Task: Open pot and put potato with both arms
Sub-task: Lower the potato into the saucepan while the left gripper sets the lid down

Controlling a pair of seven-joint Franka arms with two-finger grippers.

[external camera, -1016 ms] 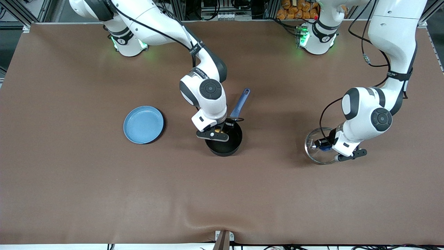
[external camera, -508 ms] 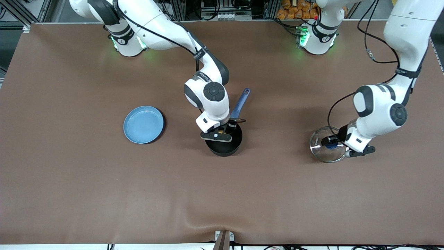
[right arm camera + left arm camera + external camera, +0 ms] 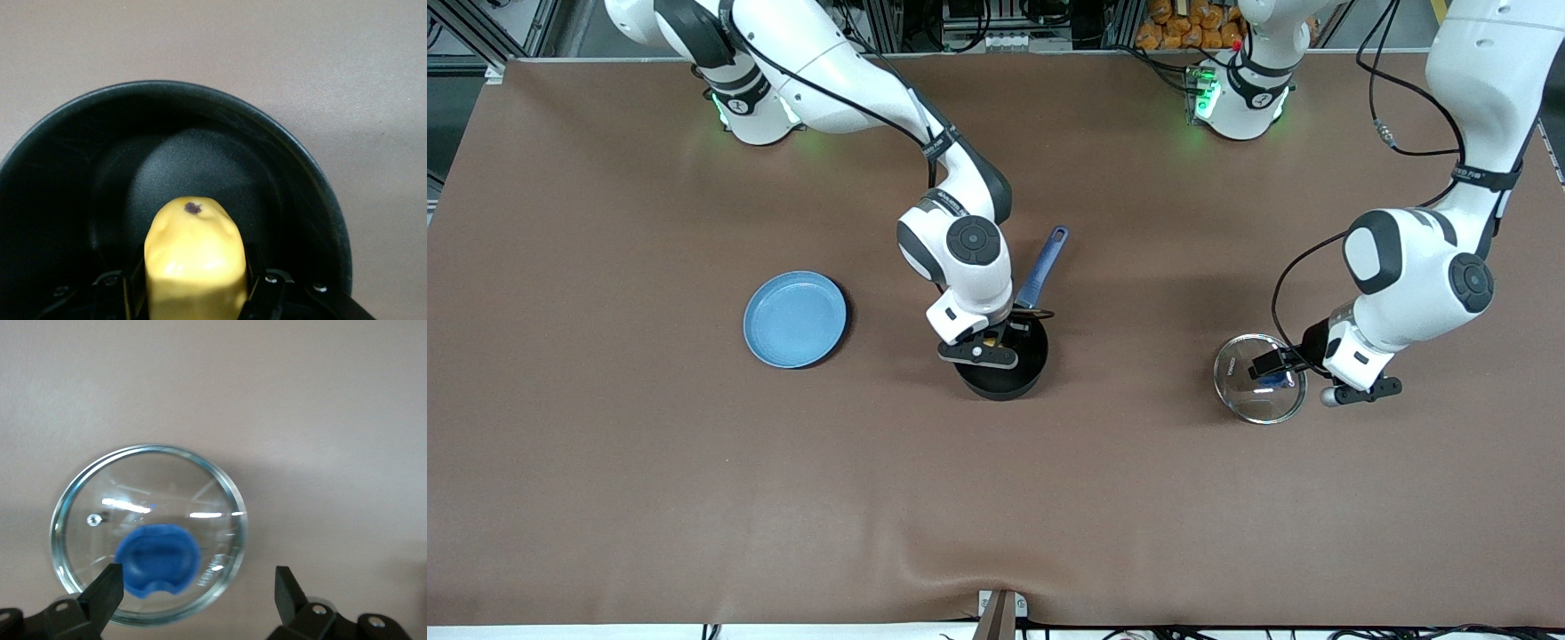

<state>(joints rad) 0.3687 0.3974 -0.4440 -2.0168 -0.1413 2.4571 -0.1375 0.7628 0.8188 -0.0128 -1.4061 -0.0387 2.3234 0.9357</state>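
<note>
Left gripper (image 3: 195,587) has let go of the lid (image 3: 1260,379) and lifted off it; its fingers are spread wide with the blue knob (image 3: 158,561) free between them. Lid lies flat on the table (image 3: 605,489), well apart from the pot (image 3: 1000,360), toward the left arm's end. Right gripper (image 3: 193,283) sits inside the open pot, pinching the potato (image 3: 195,263) over the pot floor. Blue plate (image 3: 795,319) lies near the pot, toward the right arm's end
</note>
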